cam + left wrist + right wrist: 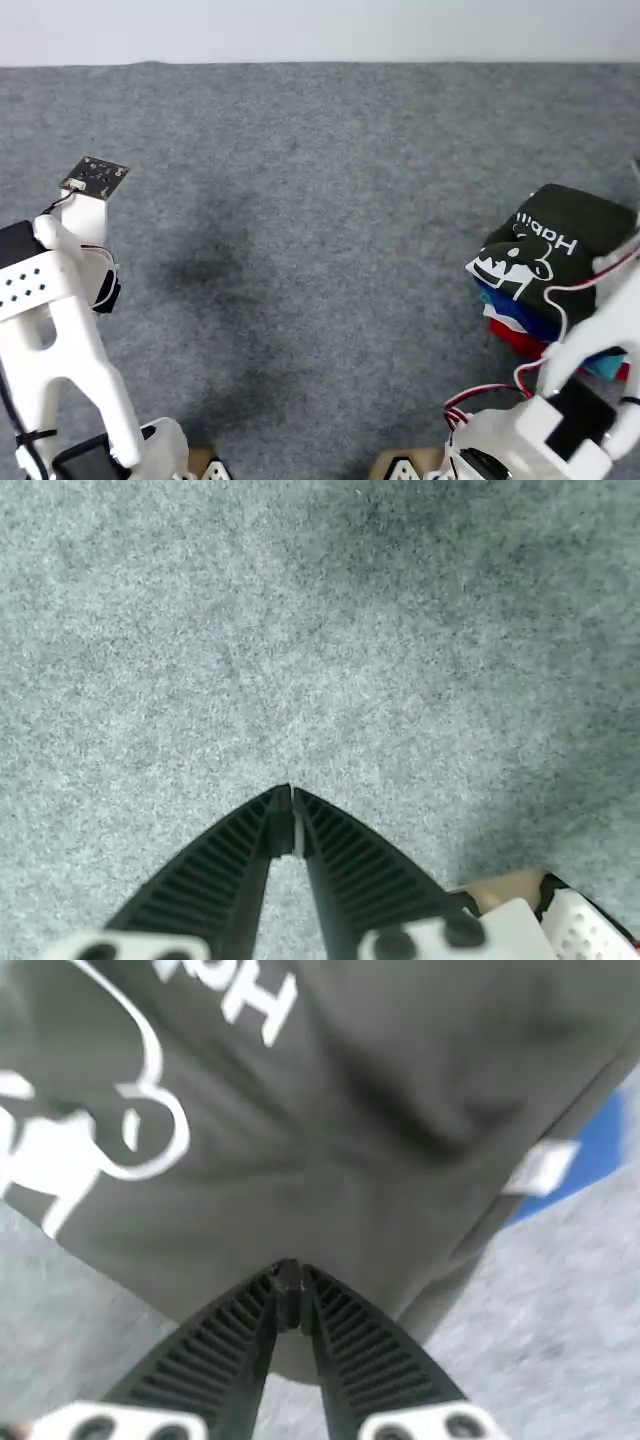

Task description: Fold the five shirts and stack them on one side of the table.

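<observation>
A stack of folded shirts sits at the table's right side. A dark green shirt [560,240] with a white print lies on top, above a blue shirt [520,310] and a red shirt [515,340]. In the right wrist view the green shirt [330,1130] lies just beyond my right gripper [289,1285], whose fingers are shut with nothing between them; a blue layer [590,1150] peeks out under it. The right arm [590,360] stands over the stack's near edge. My left gripper [291,798] is shut over bare grey carpet, and the left arm [60,300] stands at the left side.
Grey carpet [300,200] covers the whole table. A white wall runs along the far edge. The arm bases [430,465] sit at the near edge.
</observation>
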Action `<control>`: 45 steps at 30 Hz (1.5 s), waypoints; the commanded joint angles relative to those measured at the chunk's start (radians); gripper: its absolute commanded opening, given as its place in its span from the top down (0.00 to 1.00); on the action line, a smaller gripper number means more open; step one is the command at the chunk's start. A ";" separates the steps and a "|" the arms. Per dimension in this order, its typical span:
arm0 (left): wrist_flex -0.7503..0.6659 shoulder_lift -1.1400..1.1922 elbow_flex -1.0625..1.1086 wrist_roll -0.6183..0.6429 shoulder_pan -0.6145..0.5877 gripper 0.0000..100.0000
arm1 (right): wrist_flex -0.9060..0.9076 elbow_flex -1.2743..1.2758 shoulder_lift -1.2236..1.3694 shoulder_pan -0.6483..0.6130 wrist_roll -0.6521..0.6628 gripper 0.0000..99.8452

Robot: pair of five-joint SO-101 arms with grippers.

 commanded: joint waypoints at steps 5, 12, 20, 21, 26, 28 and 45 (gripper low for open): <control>0.011 -0.009 -0.033 0.000 0.003 0.99 | -0.105 0.117 0.033 0.147 0.143 0.99; 0.011 -0.009 -0.035 0.000 0.003 0.99 | -0.004 -0.032 -0.131 -0.027 0.143 0.99; 0.011 -0.009 -0.033 0.000 0.003 0.99 | -0.114 0.051 -0.130 -0.311 0.017 0.99; 0.011 -0.009 -0.033 0.000 0.003 0.99 | -0.153 0.086 -0.101 -0.334 -0.002 0.99; 0.011 -0.009 -0.030 0.002 0.003 0.99 | -0.274 0.218 0.053 -0.418 -0.060 0.99; 0.011 -0.009 -0.030 0.002 0.003 0.99 | -0.277 0.221 0.090 -0.426 -0.078 0.99; 0.011 -0.009 -0.033 0.003 0.006 0.99 | -0.232 -0.063 -0.177 -0.236 -0.075 0.99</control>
